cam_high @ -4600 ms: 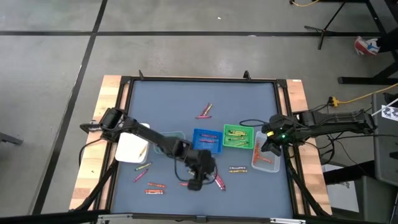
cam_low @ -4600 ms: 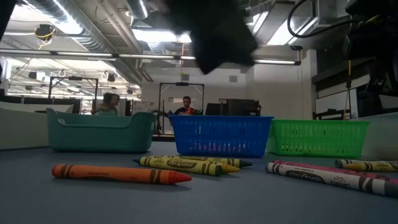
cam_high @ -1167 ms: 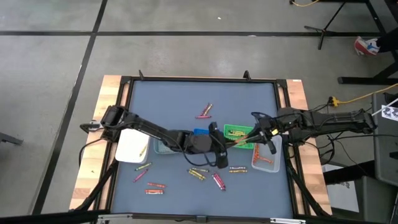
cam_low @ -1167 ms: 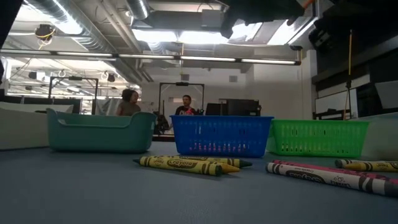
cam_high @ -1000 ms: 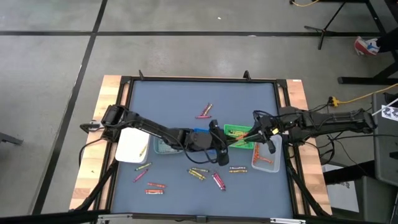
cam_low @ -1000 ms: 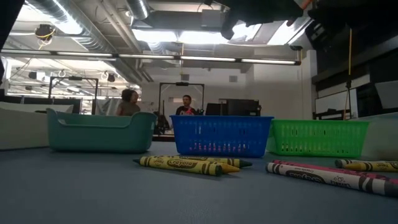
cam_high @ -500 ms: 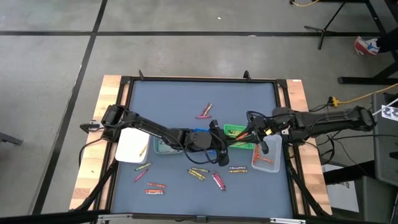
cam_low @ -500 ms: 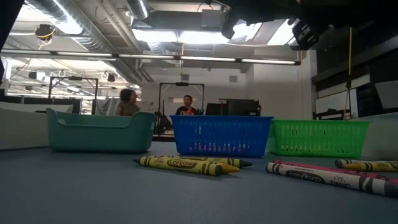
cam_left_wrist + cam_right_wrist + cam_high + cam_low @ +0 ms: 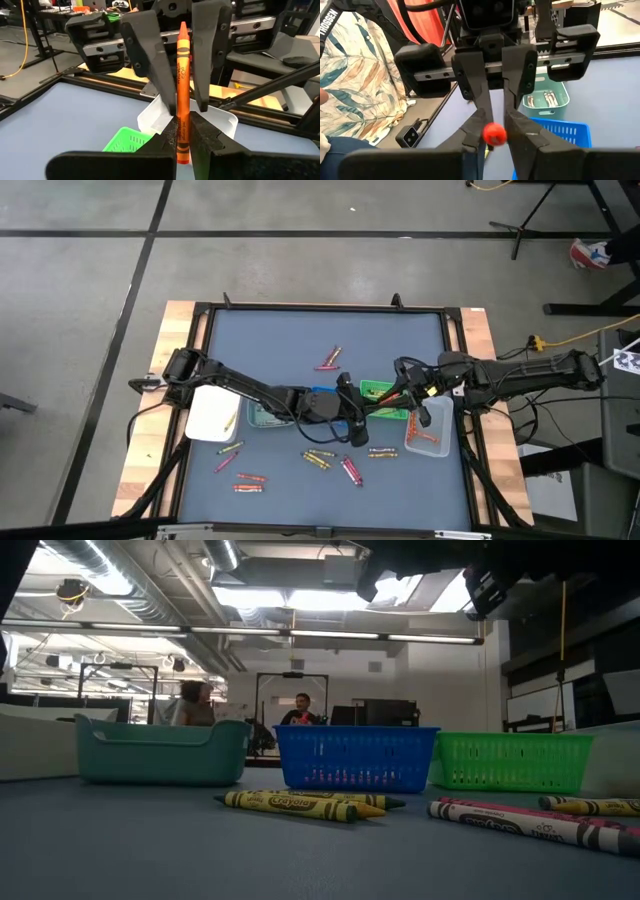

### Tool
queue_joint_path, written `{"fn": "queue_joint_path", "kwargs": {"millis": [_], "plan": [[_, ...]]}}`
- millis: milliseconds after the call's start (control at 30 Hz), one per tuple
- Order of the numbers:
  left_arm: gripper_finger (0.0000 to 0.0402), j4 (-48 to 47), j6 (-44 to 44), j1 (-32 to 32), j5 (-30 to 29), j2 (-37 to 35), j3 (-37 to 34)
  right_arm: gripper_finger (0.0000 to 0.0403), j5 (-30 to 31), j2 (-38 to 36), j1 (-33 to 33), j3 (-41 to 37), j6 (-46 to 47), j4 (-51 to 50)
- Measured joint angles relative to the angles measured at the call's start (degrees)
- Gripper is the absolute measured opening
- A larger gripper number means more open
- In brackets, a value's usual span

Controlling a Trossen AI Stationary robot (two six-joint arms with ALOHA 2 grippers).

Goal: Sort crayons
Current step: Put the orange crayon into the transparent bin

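My left gripper (image 9: pixel 366 416) (image 9: pixel 183 142) is shut on an orange crayon (image 9: pixel 182 85) held in the air over the green tray (image 9: pixel 381 391), tip toward the table's right. My right gripper (image 9: pixel 396 402) (image 9: pixel 494 131) faces it, open. Its fingers stand close on either side of the crayon's tip (image 9: pixel 494 134); in the left wrist view a narrow gap shows beside one of them. Loose crayons lie flat on the blue mat: pink (image 9: pixel 329 360), yellow (image 9: pixel 320 460) (image 9: pixel 290 803), pink (image 9: pixel 350 471) (image 9: pixel 530 825) and others (image 9: pixel 249 481). My left gripper pinches the orange crayon's blunt-end half (image 9: pixel 182 131) between its two fingertips. The crayon runs on forward out of the fingers, in line with them, nearly level. It is lifted clear of the table and the trays, its pointed end (image 9: pixel 183 26) toward my right gripper.
A row of small trays crosses the mat: white (image 9: pixel 211 416), teal (image 9: pixel 262 416) (image 9: pixel 160 750), blue (image 9: pixel 322 391) (image 9: pixel 355 757), green (image 9: pixel 510 760) and a clear one (image 9: pixel 428 431) with orange crayons inside. People stand in the room beyond the table.
My right gripper has moved toward the table's left, up to the orange crayon that my left gripper holds still in the air; its fingers now stand around the crayon's tip.
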Motion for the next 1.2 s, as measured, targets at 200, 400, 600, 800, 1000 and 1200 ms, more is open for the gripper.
{"fn": "queue_joint_path", "kwargs": {"millis": [200,400,600,800,1000,1200], "plan": [[0.0012,-0.2,-0.2,0.0,-0.2,0.0,0.0,0.0015,1.0,0.0,0.0,0.0,-0.1,-0.3],[0.0012,-0.2,-0.1,0.0,-0.4,0.0,0.0,0.0038,0.9,0.0,0.0,0.0,0.7,-0.3],[0.0033,-0.2,0.0,0.0,-0.3,0.0,0.0,0.0026,0.9,0.0,0.0,0.0,2.7,-0.7],[0.0081,-1.6,0.0,0.0,0.2,0.0,0.0,0.0020,-1.8,-0.1,0.0,0.0,6.0,-3.7],[0.0103,-4.3,0.0,0.0,2.9,0.0,0.0,0.0037,-8.3,-0.8,0.0,0.0,12.8,-11.8],[0.0102,-6.3,-0.1,-0.1,4.1,0.0,0.0,0.0015,-17.1,-2.9,0.0,0.0,18.6,-26.5]]}}
